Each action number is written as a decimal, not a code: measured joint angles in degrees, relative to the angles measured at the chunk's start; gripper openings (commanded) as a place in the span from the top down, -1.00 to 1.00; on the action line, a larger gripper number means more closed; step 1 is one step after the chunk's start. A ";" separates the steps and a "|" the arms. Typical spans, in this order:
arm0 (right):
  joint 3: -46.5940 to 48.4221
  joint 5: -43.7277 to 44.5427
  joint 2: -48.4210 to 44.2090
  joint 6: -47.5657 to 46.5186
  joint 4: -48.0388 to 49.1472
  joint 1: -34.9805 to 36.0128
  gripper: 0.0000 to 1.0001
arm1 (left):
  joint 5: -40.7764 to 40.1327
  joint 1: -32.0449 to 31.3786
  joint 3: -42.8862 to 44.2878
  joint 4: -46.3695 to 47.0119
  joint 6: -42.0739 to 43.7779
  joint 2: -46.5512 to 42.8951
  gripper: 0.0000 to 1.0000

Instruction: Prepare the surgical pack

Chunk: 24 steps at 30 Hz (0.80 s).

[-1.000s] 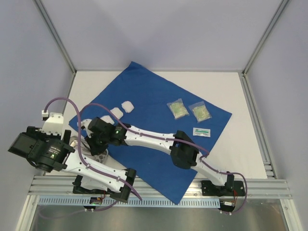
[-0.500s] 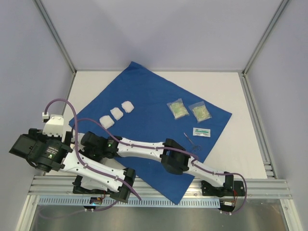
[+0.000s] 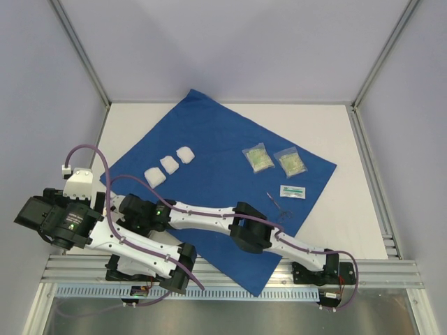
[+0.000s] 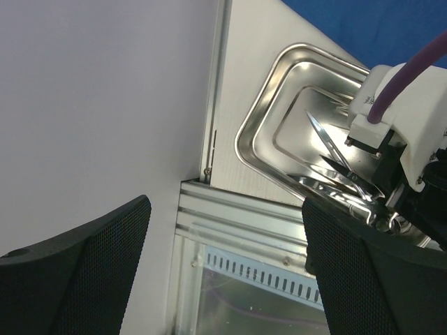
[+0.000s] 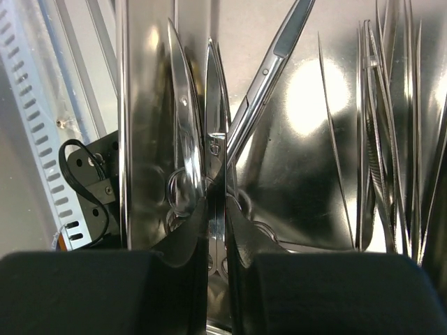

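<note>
Two hands meet at the near-left corner of the bench (image 3: 314,129): the right hand (image 5: 216,259) is clenched on steel scissors (image 5: 215,150) inside a steel tray (image 4: 253,132), shown only by the wrist cameras; overhead, the arms (image 3: 206,209) hide it. The left hand (image 4: 225,209) gapes wide, holding nothing. The blue surgical drape (image 3: 216,132) lies spread flat across the bench's middle.
</note>
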 measured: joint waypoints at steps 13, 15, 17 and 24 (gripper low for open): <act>-1.42 -0.68 -1.03 -0.37 -0.04 0.00 0.16 | -0.11 0.00 -0.02 0.00 0.17 0.00 -0.96; -2.27 -0.90 -2.45 -0.44 -0.02 -0.07 0.13 | -0.11 0.00 -0.02 0.00 0.17 0.00 -0.96; -3.28 -0.98 -4.37 -0.44 0.09 -0.35 0.11 | -0.11 0.00 -0.02 -0.02 0.17 0.00 -0.96; -11.47 -0.70 -18.21 -0.87 0.15 -3.56 0.03 | 0.13 0.00 0.02 -0.02 0.04 -0.11 -0.96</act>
